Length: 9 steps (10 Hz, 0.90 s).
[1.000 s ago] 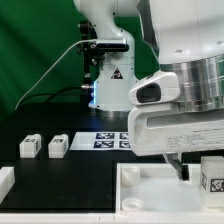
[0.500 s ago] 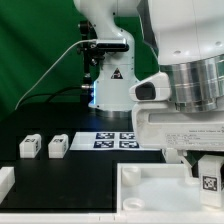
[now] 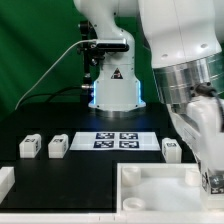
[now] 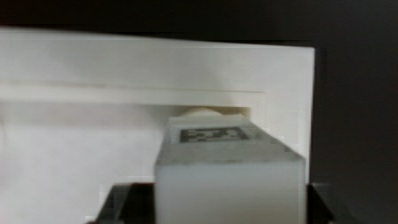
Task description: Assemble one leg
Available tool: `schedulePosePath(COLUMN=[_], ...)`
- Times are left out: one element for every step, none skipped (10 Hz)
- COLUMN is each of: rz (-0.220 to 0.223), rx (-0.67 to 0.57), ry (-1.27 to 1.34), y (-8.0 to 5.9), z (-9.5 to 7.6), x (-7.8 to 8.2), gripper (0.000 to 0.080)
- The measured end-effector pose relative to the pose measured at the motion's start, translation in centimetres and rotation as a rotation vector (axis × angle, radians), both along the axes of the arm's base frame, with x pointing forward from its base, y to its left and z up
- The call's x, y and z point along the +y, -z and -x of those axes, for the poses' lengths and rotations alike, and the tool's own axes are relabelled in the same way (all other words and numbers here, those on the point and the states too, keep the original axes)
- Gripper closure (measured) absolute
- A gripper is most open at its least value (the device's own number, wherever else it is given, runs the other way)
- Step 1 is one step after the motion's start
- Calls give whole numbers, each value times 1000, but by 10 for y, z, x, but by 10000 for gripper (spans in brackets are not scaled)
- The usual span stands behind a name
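Note:
My gripper point(image 3: 211, 172) is at the exterior view's lower right, shut on a leg point(image 3: 213, 182), a small white block with a marker tag. It holds the leg upright over the right part of the large white square tray-like piece point(image 3: 150, 190). In the wrist view the leg point(image 4: 219, 150) fills the space between the dark fingers point(image 4: 125, 205) of the gripper point(image 4: 222, 208). Its tagged end is close to the tray piece's raised rim point(image 4: 160, 95). Whether they touch I cannot tell. Three more legs lie on the black table: two at the left point(image 3: 29, 146) point(image 3: 57, 146) and one at the right point(image 3: 171, 149).
The marker board point(image 3: 115, 140) lies flat in the middle of the table, in front of the robot's base point(image 3: 112, 85). Another white part point(image 3: 5, 181) sits at the exterior view's lower left edge. The arm's bulk fills the upper right.
The arm has turned the gripper in place and shut it on the leg. The leg lying at the right of the marker board, covered before, now shows.

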<state>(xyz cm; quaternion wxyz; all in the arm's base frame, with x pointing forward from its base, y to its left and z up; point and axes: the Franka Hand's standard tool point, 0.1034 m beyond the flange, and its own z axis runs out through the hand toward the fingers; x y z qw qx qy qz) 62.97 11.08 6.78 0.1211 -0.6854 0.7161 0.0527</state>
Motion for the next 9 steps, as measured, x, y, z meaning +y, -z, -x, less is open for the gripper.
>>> schedulePosePath(rz=[-1, 2, 4, 9, 29, 63, 73, 82, 100], rx=[1, -8, -8, -18, -48, -65, -94, -117, -140], ry=[5, -35, -44, -119, -304, -537, -603, -703, -821], y=[0, 0, 1, 0, -1, -4, -3, -2, -1], z=[0, 0, 1, 2, 2, 1, -1, 0, 0], x=[0, 0, 1, 5, 6, 9, 7, 6, 6], gripper=[505, 448, 448, 264, 264, 174, 157, 157, 151])
